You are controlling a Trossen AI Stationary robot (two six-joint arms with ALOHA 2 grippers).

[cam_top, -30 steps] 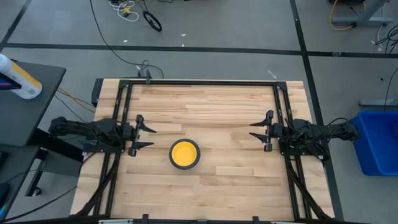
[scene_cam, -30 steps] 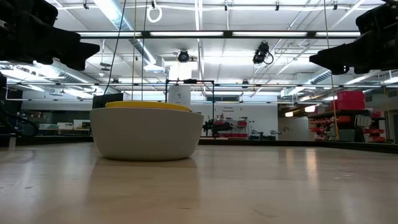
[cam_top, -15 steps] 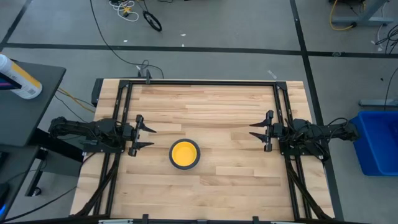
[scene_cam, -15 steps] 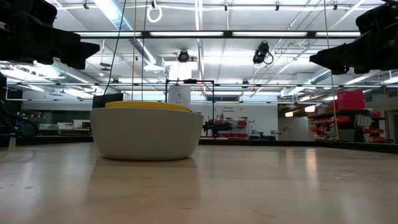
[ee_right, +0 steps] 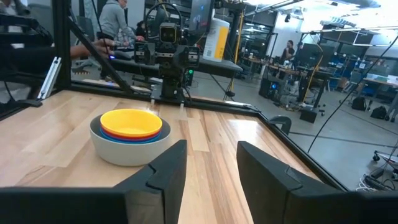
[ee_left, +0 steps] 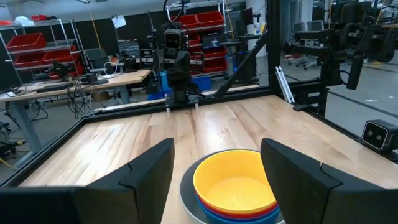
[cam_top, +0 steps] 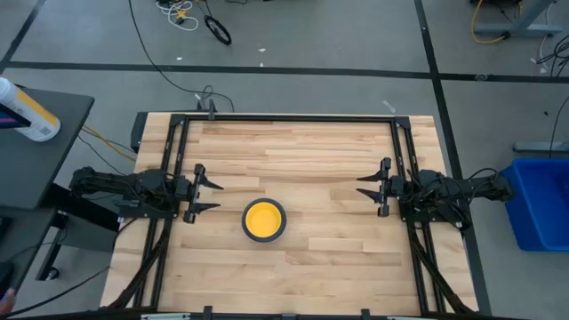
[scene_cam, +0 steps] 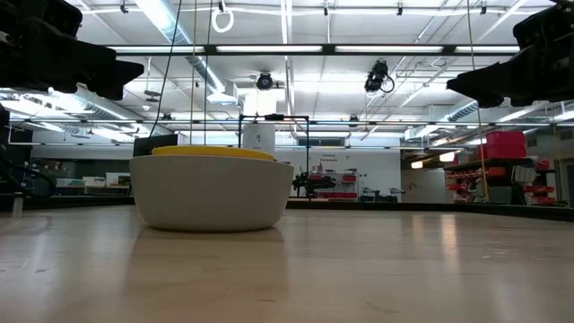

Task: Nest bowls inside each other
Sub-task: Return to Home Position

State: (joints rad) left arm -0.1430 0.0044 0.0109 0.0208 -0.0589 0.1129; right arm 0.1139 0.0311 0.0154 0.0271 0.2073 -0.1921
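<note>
The bowls stand nested in one stack [cam_top: 264, 220] on the wooden table, a little nearer than its middle. The grey bowl [scene_cam: 212, 193] is outermost and rests on its base. The yellow bowl [ee_left: 234, 183] sits on top, with a red rim [ee_right: 127, 134] and blue rims [ee_left: 239, 214] showing under it. My left gripper [cam_top: 216, 196] hovers open at the table's left side, pointing level at the stack [ee_left: 186, 199]. My right gripper [cam_top: 360, 186] hovers open at the right side, also level and aimed past the stack [ee_right: 130, 140]. Neither touches anything.
Black frame rails [cam_top: 289, 118] run along the table's far, left and right edges. A blue bin [cam_top: 538, 203] stands on the floor beyond the right side, and a dark side table with a bottle [cam_top: 27, 111] beyond the left. People [ee_right: 115, 18] are in the room behind.
</note>
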